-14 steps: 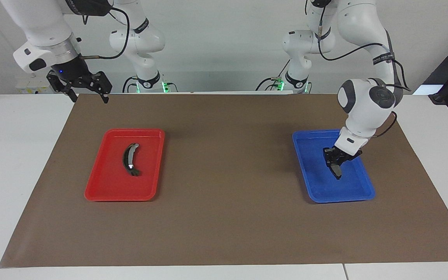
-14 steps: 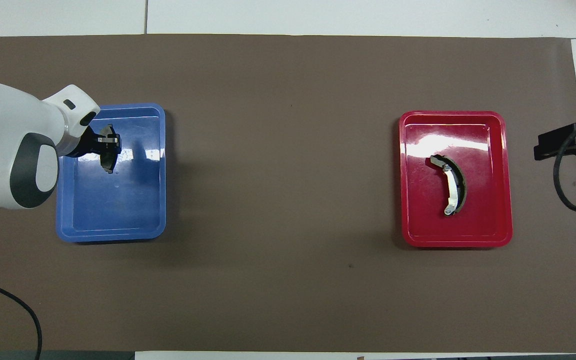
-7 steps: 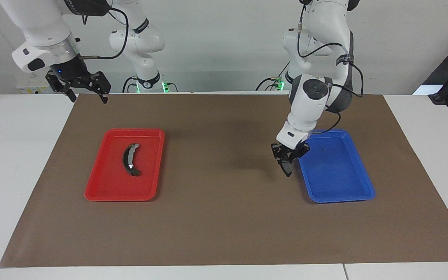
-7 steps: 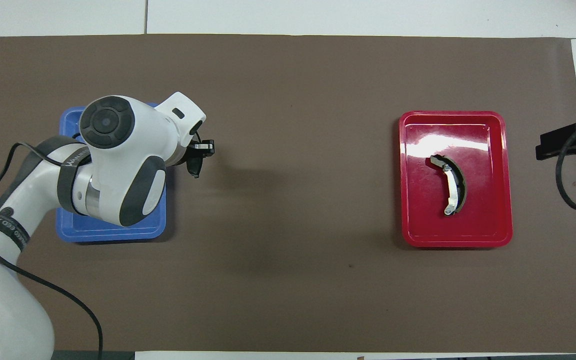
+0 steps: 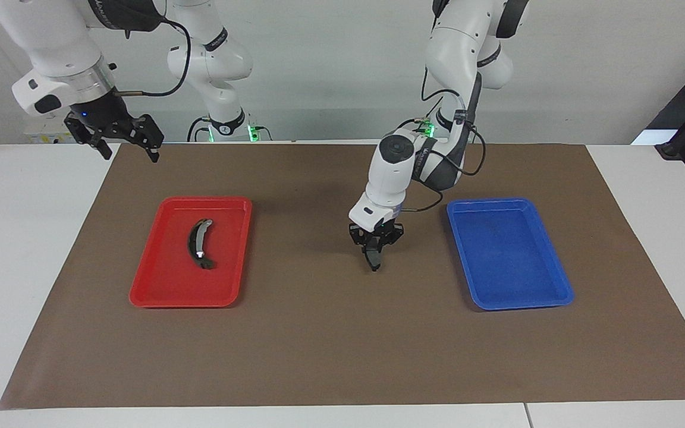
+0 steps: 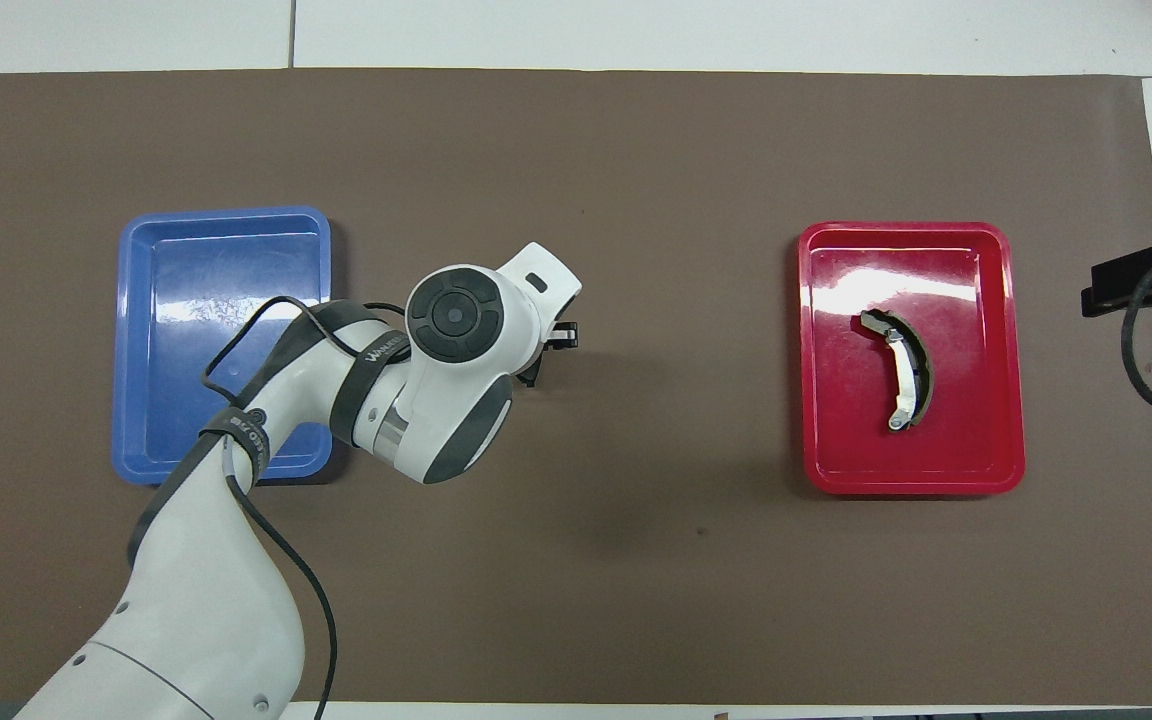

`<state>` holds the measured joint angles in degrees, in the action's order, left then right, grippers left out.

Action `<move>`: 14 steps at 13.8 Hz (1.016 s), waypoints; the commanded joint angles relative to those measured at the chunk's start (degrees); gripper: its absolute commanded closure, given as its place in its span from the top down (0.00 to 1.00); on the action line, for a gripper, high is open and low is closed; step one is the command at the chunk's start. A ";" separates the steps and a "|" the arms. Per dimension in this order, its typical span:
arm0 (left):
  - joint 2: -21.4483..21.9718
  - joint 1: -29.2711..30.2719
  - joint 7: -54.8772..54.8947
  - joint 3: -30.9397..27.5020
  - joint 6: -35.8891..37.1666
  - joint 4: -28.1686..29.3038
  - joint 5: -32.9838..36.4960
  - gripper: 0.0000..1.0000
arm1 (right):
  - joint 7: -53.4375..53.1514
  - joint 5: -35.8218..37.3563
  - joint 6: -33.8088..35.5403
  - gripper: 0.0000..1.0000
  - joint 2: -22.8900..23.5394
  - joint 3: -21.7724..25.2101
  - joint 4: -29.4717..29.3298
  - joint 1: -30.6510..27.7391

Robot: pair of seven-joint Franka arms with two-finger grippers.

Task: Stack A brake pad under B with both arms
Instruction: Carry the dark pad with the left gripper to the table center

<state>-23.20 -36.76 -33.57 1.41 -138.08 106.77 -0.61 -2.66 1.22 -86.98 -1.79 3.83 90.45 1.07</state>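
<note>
My left gripper (image 5: 374,252) is shut on the A brake pad (image 5: 373,258), a small dark grey pad hanging from the fingers above the brown mat between the two trays. In the overhead view the wrist hides most of the left gripper (image 6: 539,362). B (image 5: 198,244), the long crescent brake shoe with a silver inner rim, lies in the red tray (image 5: 158,285); it also shows in the overhead view (image 6: 903,368). My right gripper (image 5: 121,138) is open, raised over the mat's edge at the right arm's end, apart from the red tray (image 6: 1006,350).
A blue tray (image 5: 533,297) lies on the brown mat (image 5: 342,351) toward the left arm's end, with nothing in it; it also shows in the overhead view (image 6: 151,440). White table surrounds the mat.
My left gripper has carried the brake pad out of the blue tray and sideways to over the middle of the mat. The right gripper has shifted slightly away from the mat.
</note>
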 commanded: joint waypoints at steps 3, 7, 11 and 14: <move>-1.77 -1.12 0.00 -0.80 -2.37 -1.57 -0.62 0.37 | 1.52 -0.95 -2.92 1.00 -1.90 0.04 3.84 -1.16; -1.33 -1.47 -0.27 -0.89 -2.02 -1.66 -0.62 0.99 | 5.20 -0.95 -15.29 1.00 -6.12 -0.05 16.84 -2.13; 6.65 3.08 1.48 -1.24 1.13 1.59 -0.62 0.99 | 9.86 -1.04 -20.14 1.00 -0.86 -0.05 18.70 -1.69; 11.76 10.37 10.25 -1.24 9.81 1.95 -0.62 0.99 | 11.27 -1.13 -31.45 1.00 0.03 -0.22 26.94 -1.51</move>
<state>-16.33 -30.35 -28.58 0.02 -132.75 105.82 -0.61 6.77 1.22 -112.12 -1.27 3.77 111.81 -0.31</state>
